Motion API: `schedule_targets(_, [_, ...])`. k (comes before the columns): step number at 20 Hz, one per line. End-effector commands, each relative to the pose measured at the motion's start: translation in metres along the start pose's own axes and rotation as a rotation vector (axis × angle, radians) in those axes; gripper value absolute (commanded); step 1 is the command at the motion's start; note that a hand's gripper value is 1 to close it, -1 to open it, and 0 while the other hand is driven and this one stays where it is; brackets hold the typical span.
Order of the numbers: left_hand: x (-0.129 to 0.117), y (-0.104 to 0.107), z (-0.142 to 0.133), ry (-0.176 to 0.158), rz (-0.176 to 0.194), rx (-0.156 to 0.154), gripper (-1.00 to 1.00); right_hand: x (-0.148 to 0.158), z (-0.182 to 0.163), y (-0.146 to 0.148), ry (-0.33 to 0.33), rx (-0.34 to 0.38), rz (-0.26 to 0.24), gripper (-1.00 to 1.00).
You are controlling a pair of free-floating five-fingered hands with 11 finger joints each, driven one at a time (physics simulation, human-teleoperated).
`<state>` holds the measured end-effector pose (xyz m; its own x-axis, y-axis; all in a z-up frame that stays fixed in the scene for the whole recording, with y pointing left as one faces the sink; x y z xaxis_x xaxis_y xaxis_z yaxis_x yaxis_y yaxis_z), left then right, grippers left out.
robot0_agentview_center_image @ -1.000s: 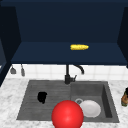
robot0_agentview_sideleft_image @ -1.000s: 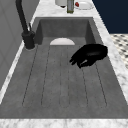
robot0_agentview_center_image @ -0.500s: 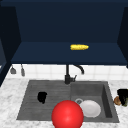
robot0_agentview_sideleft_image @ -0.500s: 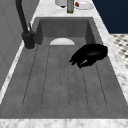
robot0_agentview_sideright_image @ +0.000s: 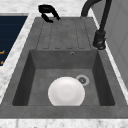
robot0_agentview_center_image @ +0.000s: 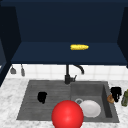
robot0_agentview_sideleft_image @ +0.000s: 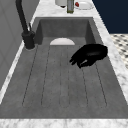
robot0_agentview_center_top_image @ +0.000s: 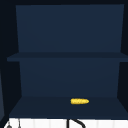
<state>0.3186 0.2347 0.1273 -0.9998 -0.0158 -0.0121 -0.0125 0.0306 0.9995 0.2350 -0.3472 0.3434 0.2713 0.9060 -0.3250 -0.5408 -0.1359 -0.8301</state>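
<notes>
Black left hand [robot0_agentview_center_image: 42, 97] hovers over the ribbed drainboard [robot0_agentview_sideleft_image: 50, 82], fingers loosely curled, holding nothing — bare grooves all round. Right hand [robot0_agentview_center_image: 116, 92] sits at the sink's right rim beside a brown item [robot0_agentview_center_image: 110, 99]; its fingers can't be made out.

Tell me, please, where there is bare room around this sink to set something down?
The ribbed drainboard left of the faucet is bare apart from the left hand above it. The shelf is free left of the corn. It is crowded by the right hand, beside a bottle.
</notes>
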Motion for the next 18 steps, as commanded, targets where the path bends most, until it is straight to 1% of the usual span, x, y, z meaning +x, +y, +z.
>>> schedule_targets(1, [0.0, 0.0, 0.0, 0.0, 0.0, 0.0, 0.0, 0.019, -0.012, -0.011, 0.051, 0.023, -0.02, 1.0])
schedule_targets(11, [0.0, 0.0, 0.0, 0.0, 0.0, 0.0, 0.0, 0.079, -0.055, -0.014, 0.102, 0.017, 0.009, 1.0])
schedule_targets(13, [0.0, 0.0, 0.0, 0.0, 0.0, 0.0, 0.0, 0.091, -0.065, -0.012, 0.112, 0.013, 0.019, 1.0])
schedule_targets(18, [0.0, 0.0, 0.0, 0.0, 0.0, 0.0, 0.0, 0.122, -0.086, -0.006, 0.128, 0.005, 0.022, 1.0])
